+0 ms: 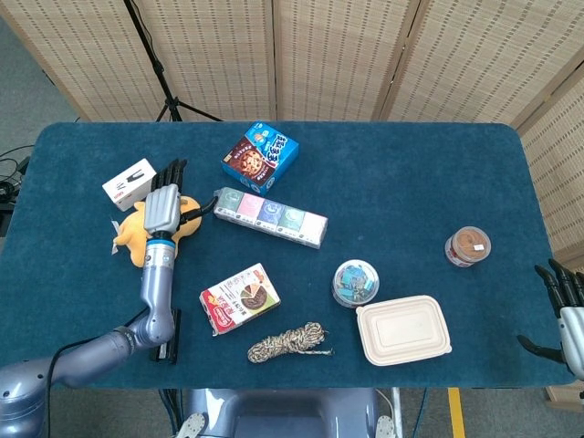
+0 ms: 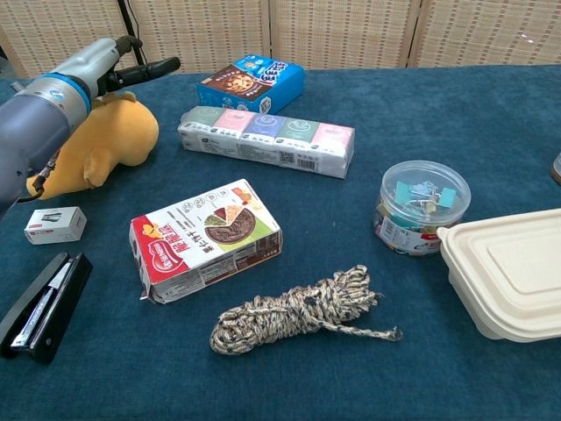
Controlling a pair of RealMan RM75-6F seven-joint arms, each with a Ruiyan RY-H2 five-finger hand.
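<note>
Left hand [image 1: 164, 206], fingers spread and extended, empty, palm down over yellow plush toy [image 1: 137, 239] at centre left; right hand [image 1: 568, 319], fingers apart, holding nothing, at lower right edge

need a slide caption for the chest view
Left hand hovers with fingers extended above a yellow plush toy, beside a row of tissue packs on the blue table.

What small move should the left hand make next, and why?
Probably lower and curl its fingers: the left hand hovers open above the yellow plush toy, fingers stretched past it toward the tissue pack row, holding nothing.
</note>
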